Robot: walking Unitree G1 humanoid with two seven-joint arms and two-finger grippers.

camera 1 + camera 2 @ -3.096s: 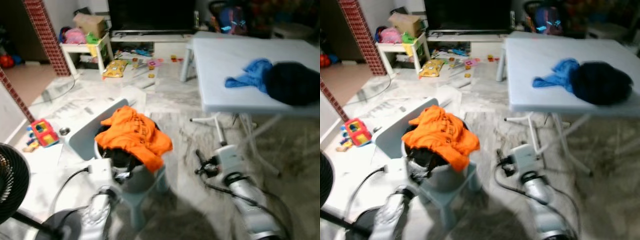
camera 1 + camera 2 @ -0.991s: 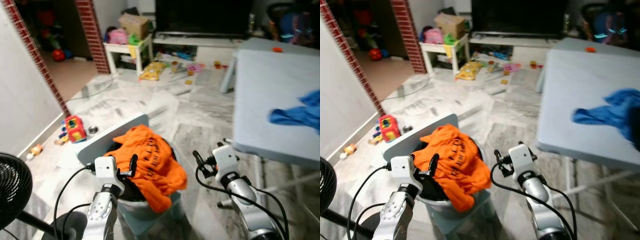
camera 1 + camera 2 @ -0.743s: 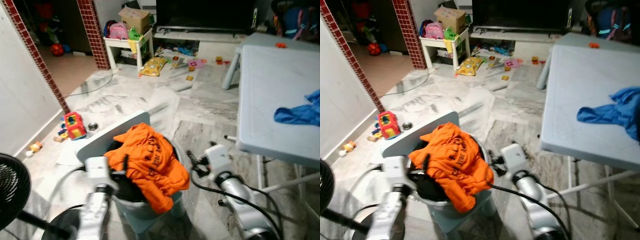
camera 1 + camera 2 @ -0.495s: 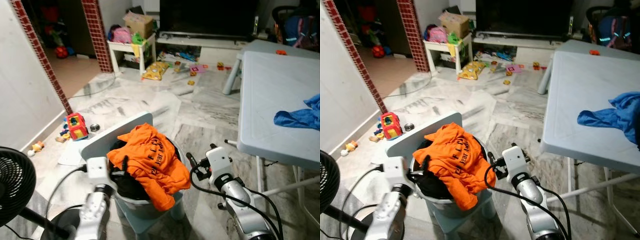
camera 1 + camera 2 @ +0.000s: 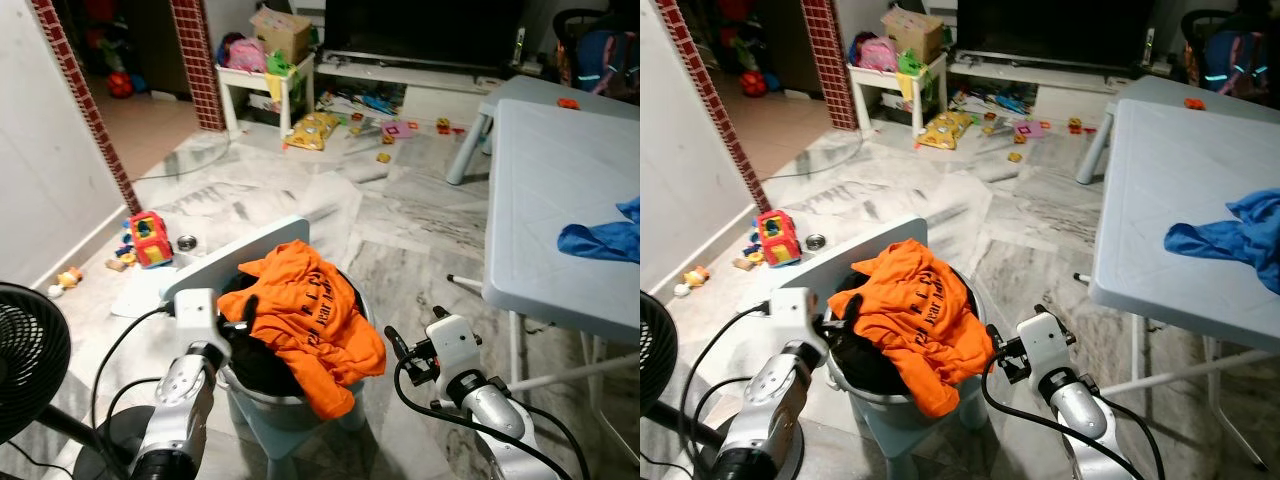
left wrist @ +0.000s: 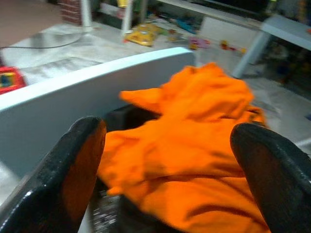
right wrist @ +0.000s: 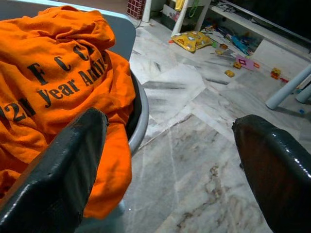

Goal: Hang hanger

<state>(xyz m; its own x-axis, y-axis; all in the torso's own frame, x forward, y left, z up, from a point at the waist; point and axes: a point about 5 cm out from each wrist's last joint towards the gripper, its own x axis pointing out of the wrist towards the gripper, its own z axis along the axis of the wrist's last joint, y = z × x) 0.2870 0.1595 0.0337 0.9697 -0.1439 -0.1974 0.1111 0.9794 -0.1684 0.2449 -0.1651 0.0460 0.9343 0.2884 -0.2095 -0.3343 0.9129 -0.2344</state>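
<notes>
Orange shirt (image 5: 305, 318) over basket (image 5: 940, 395), between both empty, spread end effectors (image 6: 165, 160) (image 7: 184, 160).

You've got an orange shirt (image 5: 305, 320) draped over a grey basket (image 5: 895, 418) right in front, a black fan (image 5: 25, 360) at your left. A white table (image 5: 560, 200) on your right carries a blue cloth (image 5: 600, 238). Toys (image 5: 145, 238) litter the marble floor (image 5: 400, 220) beyond.
</notes>
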